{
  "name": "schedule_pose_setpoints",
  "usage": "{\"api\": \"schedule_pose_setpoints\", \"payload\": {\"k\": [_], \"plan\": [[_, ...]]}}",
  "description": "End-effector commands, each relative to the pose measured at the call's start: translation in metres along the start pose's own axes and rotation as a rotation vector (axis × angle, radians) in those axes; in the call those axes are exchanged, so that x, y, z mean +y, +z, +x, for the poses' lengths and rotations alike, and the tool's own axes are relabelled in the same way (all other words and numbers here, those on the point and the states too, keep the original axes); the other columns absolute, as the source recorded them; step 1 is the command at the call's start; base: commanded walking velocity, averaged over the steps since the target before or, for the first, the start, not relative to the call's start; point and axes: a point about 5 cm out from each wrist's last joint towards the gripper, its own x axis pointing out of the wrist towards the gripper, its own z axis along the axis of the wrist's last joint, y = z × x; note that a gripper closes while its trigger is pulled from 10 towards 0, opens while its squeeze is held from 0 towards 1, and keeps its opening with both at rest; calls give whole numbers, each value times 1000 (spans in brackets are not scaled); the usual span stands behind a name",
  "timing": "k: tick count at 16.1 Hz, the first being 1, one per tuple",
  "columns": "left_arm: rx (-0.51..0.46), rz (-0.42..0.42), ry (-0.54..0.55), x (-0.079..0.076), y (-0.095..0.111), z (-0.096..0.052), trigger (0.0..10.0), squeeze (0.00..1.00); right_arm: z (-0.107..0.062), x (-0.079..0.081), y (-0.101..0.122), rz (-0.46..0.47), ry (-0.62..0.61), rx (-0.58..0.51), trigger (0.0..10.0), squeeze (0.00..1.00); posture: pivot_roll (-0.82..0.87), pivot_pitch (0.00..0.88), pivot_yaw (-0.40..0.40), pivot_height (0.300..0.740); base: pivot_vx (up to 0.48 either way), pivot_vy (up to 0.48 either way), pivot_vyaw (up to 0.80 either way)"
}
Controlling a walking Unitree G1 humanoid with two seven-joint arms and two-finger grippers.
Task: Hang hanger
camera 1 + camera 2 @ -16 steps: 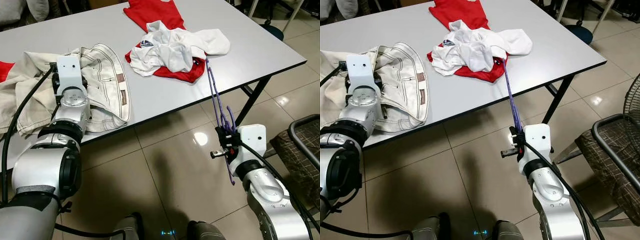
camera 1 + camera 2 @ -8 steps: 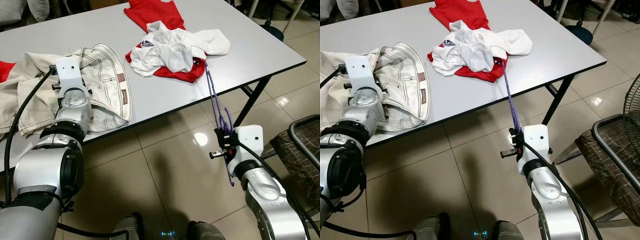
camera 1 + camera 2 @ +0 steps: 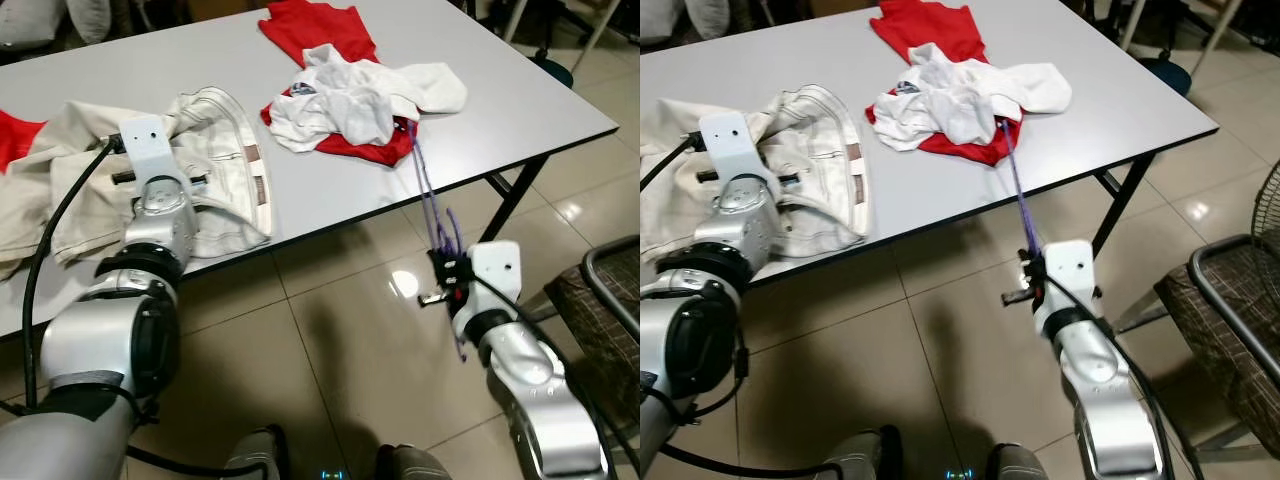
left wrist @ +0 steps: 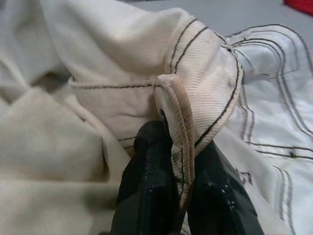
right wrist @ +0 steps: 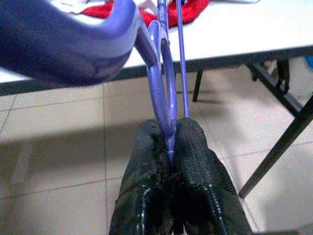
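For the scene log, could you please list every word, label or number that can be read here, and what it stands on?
No text can be read.
Brown patch on the trousers waistband: too small to read.
Dark print on the white shirt: blurred, unreadable.
Hanger, in the right gripper: no marking seen.
Left gripper, shut on the trousers' hem: no marking seen.

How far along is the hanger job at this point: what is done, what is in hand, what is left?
Done: both grasps are made. In hand: the right end effector is shut on the purple hanger, held off the table's front edge, its far end at the red and white clothes pile; the left end effector pinches the cream jeans by a seamed edge. Left: the jeans are not yet on the hanger, and nothing is hung.
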Motion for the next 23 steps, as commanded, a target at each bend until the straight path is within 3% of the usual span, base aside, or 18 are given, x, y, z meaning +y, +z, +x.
{"api": "schedule_pose_setpoints", "payload": {"k": [1, 4, 5, 7, 10, 12, 14, 16, 17, 18, 20, 21, 23], "plan": [[4, -57, -28, -3, 0, -1, 0, 0, 2, -3, 1, 4, -3, -18, 10000, 0, -89, 52, 66, 740, 0, 0, 0], [-19, -131, -93, -20, 15, -2, 0, 0, 14, -12, 8, -20, -31, -55, 10000, 0, -95, 29, 103, 740, 0, 0, 0], [-57, -251, -178, -38, 39, -4, 0, 0, 17, -20, 17, 3, -66, -99, 10000, 0, -100, 6, 119, 740, 0, 0, 0], [-127, -357, -303, -49, 67, -7, 0, 0, 17, -22, 13, 38, -99, -106, 10000, 0, -83, 0, 125, 740, 0, 0, 0], [-241, -376, -450, -38, 97, -17, 0, 0, 12, -11, 14, 53, -50, -137, 10000, 0, -95, 0, 98, 740, 0, 0, 0], [-193, -374, -442, -17, 80, -30, 0, 0, 5, 1, 14, 21, 2, -149, 10000, 0, -118, 0, 141, 740, 0, 0, 0], [-119, -401, -452, -20, 62, -50, 0, 0, -11, 1, 12, 97, 40, -164, 10000, 0, -90, 0, 124, 740, 0, 0, 0], [-57, -271, -470, -12, 35, -63, 0, 0, -21, 5, -2, 111, 64, -99, 10000, 0, -88, 0, 119, 740, 0, 0, 0], [90, -55, -524, -6, -7, -75, 1059, 0, -28, 10, -10, 111, 106, -55, 10000, 0, -77, 0, 112, 740, 0, 0, 0], [139, 56, -559, -5, -32, -82, 10000, 0, -29, 12, -14, 106, 120, -28, 10000, 0, -89, 0, 112, 740, 0, 0, 0], [100, 37, -577, -20, -43, -97, 10000, 0, -24, 7, -16, 76, 49, 21, 10000, 0, -100, 0, 86, 740, 0, 0, 0], [98, 47, -569, -21, -43, -98, 10000, 0, -23, 6, -15, 70, 46, 21, 10000, 0, -105, 0, 83, 740, 0, 0, 0], [65, 87, -673, -32, -38, -103, 10000, 0, -18, 5, -9, 38, 83, -12, 10000, 0, -106, 0, 73, 740, 0, 0, 0]]}}
